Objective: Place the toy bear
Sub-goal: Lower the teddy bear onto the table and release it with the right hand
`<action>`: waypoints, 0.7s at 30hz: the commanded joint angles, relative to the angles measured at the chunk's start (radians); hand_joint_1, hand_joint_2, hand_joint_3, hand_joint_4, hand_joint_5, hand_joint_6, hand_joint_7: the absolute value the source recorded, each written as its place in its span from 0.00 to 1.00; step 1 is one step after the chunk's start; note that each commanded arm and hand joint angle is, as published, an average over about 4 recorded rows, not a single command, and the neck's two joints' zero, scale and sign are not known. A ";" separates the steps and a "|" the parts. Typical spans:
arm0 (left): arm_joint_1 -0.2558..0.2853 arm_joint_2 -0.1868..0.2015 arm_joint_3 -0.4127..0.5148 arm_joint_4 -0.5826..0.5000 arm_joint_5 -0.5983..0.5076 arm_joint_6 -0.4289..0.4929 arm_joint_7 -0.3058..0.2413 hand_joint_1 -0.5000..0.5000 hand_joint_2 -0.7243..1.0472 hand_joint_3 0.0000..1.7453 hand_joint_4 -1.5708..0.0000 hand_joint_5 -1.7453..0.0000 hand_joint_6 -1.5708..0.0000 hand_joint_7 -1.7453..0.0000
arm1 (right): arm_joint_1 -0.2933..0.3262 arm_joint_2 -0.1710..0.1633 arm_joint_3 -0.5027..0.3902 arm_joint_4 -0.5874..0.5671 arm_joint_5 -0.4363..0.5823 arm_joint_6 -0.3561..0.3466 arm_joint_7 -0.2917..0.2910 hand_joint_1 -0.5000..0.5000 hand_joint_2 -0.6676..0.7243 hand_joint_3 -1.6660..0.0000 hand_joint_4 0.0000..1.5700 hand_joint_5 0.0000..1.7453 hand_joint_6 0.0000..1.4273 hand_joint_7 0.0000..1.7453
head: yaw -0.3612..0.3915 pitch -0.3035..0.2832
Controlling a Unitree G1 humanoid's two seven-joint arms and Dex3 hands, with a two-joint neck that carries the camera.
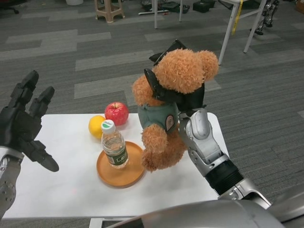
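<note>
A brown plush toy bear (pixel 166 107) in a green vest hangs upright above the right part of the white table (pixel 61 185). My right hand (pixel 183 95) grips it from behind at the neck and head, black fingers wrapped over its upper body. The bear's legs dangle just right of an orange plate (pixel 135 176) and partly overlap its right rim in the picture. My left hand (pixel 23 123) is raised at the table's left edge, fingers apart, holding nothing.
A clear water bottle (pixel 114 145) with a white and green cap stands on the orange plate. Behind the plate lie a yellow lemon-like fruit (pixel 95 126) and a red apple (pixel 117 113). Grey carpet, table legs and a stool show beyond the table.
</note>
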 commanded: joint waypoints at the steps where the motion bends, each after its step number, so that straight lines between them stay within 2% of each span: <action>1: 0.004 0.001 0.010 0.007 0.002 -0.008 0.004 0.02 0.05 0.05 1.00 0.82 1.00 0.92 | 0.012 -0.036 -0.004 -0.046 0.008 0.006 -0.014 0.08 0.03 0.39 0.09 0.90 0.53 0.88 | 0.015 -0.005; 5: 0.015 0.001 0.018 0.002 0.002 -0.008 0.004 0.02 0.06 0.05 1.00 0.82 1.00 0.92 | 0.057 -0.091 -0.020 -0.093 0.007 0.023 -0.026 0.08 0.03 0.30 0.08 0.94 0.48 0.88 | 0.010 -0.015; 8: 0.021 0.006 0.020 0.002 0.001 -0.008 0.004 0.02 0.09 0.05 1.00 0.82 1.00 0.92 | 0.104 -0.150 -0.029 -0.140 0.009 0.043 -0.036 0.05 0.01 0.23 0.06 0.94 0.44 0.88 | 0.010 -0.029; 13: 0.023 0.016 0.015 0.003 -0.003 -0.008 0.004 0.03 0.05 0.05 1.00 0.82 1.00 0.92 | 0.162 -0.224 -0.042 -0.173 0.012 0.070 -0.038 0.04 0.05 0.14 0.05 0.94 0.37 0.88 | 0.026 -0.056; 16: 0.023 0.017 0.011 0.003 -0.006 -0.008 0.004 0.02 0.05 0.05 1.00 0.82 1.00 0.92 | 0.192 -0.246 -0.049 -0.174 0.013 0.078 -0.038 0.04 0.05 0.10 0.05 0.94 0.33 0.88 | 0.026 -0.076; 21: 0.024 0.017 0.008 0.006 -0.007 -0.008 0.004 0.03 0.05 0.05 1.00 0.82 1.00 0.92 | 0.252 -0.249 -0.053 -0.174 0.015 0.089 -0.038 0.04 0.05 0.10 0.05 0.94 0.30 0.88 | 0.025 -0.104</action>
